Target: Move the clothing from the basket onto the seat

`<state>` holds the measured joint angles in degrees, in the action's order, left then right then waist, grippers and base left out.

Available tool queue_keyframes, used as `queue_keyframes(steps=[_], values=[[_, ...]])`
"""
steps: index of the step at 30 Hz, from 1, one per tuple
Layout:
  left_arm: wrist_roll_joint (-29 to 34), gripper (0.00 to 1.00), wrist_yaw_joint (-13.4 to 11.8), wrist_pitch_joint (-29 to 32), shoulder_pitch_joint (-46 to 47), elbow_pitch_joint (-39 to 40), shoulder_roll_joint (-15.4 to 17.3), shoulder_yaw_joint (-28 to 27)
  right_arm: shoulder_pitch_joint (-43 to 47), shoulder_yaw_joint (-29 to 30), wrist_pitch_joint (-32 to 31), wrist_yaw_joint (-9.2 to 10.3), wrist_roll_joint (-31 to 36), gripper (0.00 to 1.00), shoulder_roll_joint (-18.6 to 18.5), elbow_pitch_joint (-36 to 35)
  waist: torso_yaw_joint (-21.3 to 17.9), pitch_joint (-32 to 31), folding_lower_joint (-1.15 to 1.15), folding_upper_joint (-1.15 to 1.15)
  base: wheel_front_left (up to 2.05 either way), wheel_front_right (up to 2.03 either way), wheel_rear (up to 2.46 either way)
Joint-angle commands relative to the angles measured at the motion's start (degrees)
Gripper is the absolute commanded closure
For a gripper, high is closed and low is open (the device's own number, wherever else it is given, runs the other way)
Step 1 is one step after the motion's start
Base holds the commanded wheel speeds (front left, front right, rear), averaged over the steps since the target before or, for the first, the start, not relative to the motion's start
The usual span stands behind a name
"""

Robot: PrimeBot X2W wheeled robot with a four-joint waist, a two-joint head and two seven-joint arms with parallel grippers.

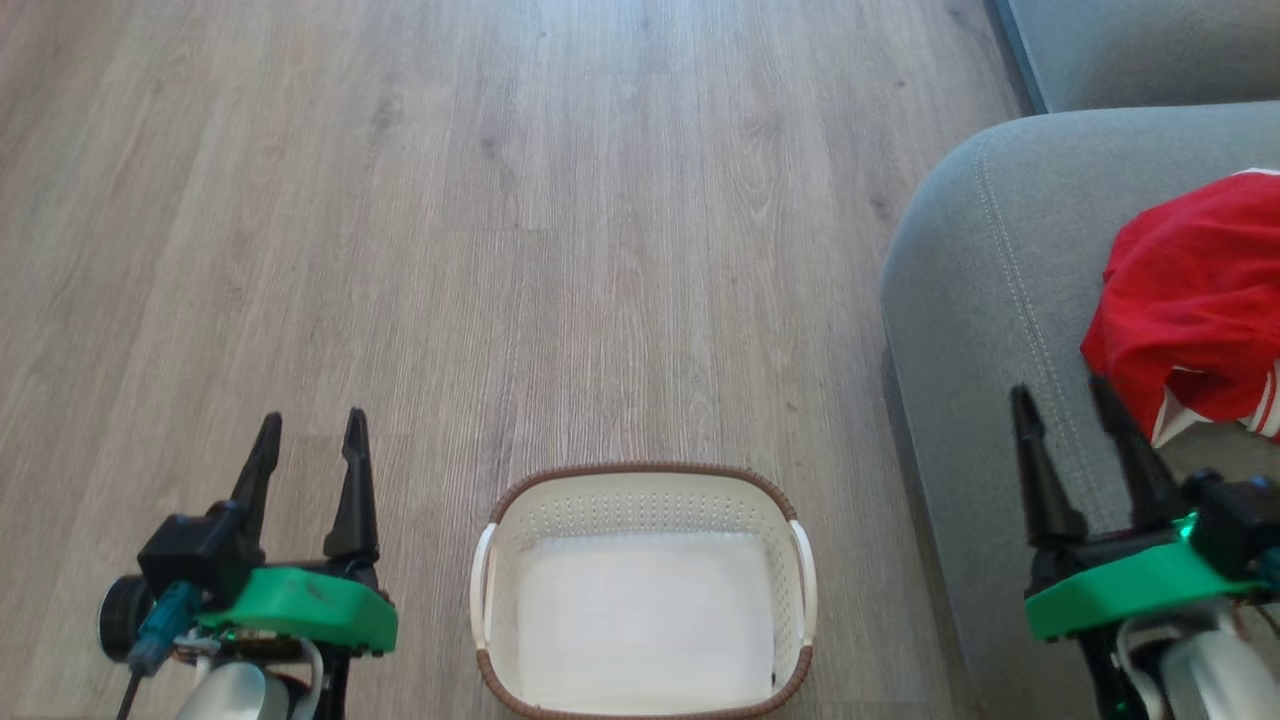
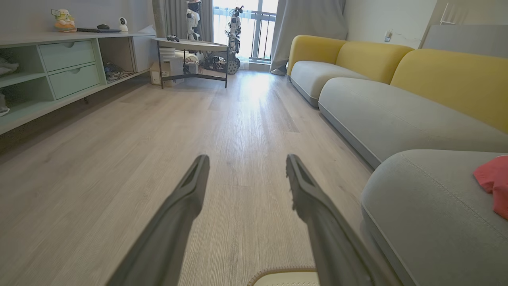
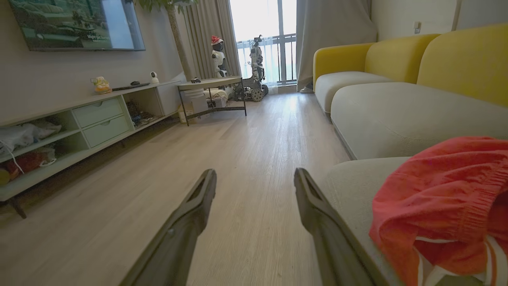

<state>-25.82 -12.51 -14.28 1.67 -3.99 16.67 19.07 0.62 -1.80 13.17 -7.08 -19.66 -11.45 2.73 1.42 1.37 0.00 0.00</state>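
The red clothing [image 1: 1195,300] with white striped trim lies bunched on the grey seat [image 1: 985,290] at the right; it is also in the right wrist view [image 3: 440,198] and at the edge of the left wrist view [image 2: 494,182]. The white basket [image 1: 645,500] with a brown rim stands on the floor at bottom centre, holding only a flat white liner [image 1: 645,620]. My left gripper [image 1: 312,430] is open to the basket's left, above the floor. My right gripper [image 1: 1062,398] is open over the seat's front part, just left of the clothing, with nothing between its fingers.
Wooden floor [image 1: 500,200] stretches ahead. A long grey sofa with yellow backs [image 2: 397,115] runs along the right. A low shelf unit [image 3: 91,119] lines the left wall, and a round side table [image 3: 210,93] and other robots [image 3: 256,67] stand by the window far ahead.
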Motion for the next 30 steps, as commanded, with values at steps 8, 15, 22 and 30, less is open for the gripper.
queue_keyframes(steps=[8,15,22,30], values=[[3.4,0.0,3.0,-0.7,1.3,1.5,-1.9,-5.9,-1.9,-2.5,1.0,-0.41,0.0,0.0,-1.0,-0.6,-0.1,0.4,0.0,0.0,0.0,0.0,0.0],[4.7,0.0,5.3,-0.7,1.3,0.4,-3.6,-7.7,-2.3,-2.7,1.2,-0.41,-0.2,0.0,-1.2,-0.5,-0.3,0.6,0.0,0.0,0.0,0.0,0.0],[6.2,0.0,6.9,-0.7,1.3,-0.2,-5.1,-9.1,-2.5,-3.0,1.4,-0.41,-0.2,0.0,-1.2,-0.5,-0.5,0.8,0.0,0.0,0.0,0.0,0.0],[7.0,0.0,8.2,-0.7,1.2,-1.2,-6.1,-10.1,-2.7,-3.1,1.4,-0.41,-0.3,0.0,-1.3,-0.4,-0.7,0.9,0.0,0.0,0.0,0.0,0.0]])
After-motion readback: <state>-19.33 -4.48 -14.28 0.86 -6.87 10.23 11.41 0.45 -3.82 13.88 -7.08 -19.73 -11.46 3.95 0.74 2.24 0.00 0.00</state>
